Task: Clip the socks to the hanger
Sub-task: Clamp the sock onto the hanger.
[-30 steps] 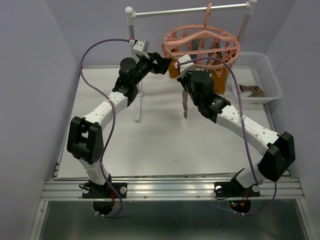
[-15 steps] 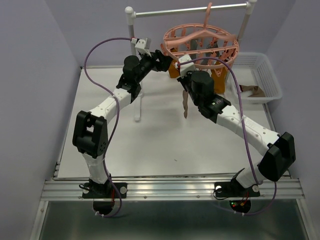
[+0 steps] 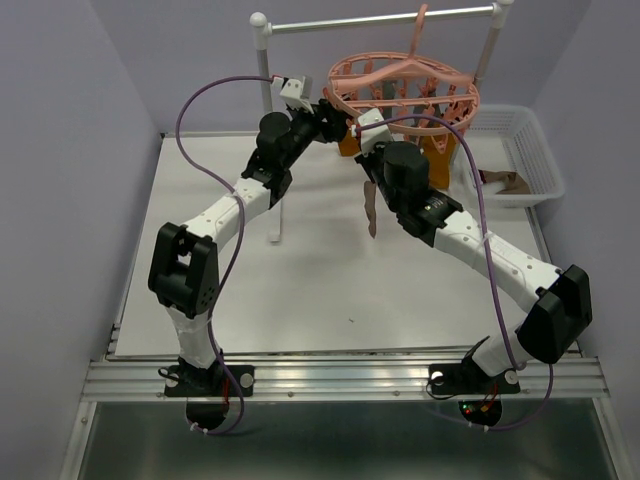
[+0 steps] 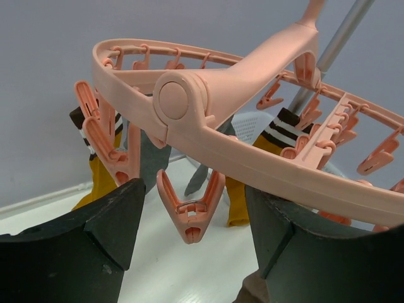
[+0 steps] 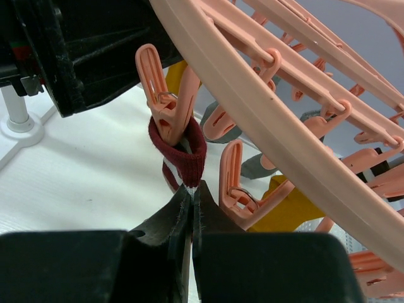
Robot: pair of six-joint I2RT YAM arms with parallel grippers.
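The right gripper [image 5: 191, 202], pinched tight on the dark red sock [image 5: 183, 154], holds its cuff at the tip of a clip [image 5: 167, 101] under the pink hanger [image 5: 265, 107]; the left gripper [image 4: 194, 192], jaws apart astride another, empty clip, should move to the sock's clip and squeeze squarely until the cuff sits deep

Pink hanger [image 4: 252, 165] carries mustard, grey socks [image 4: 273, 135]; maroon sock [image 5: 181, 153] hangs beneath.

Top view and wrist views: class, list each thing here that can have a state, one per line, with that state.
hanger: hung by its hook on the rail.
left tool: open, a clip between its fingers.
right tool: shut on the dark red sock.
dark red sock: cuff up at a clip's tip, not clearly gripped.
mustard socks: clipped, hanging.
grey sock: hanging from the hanger.
basket: holds a loose sock.
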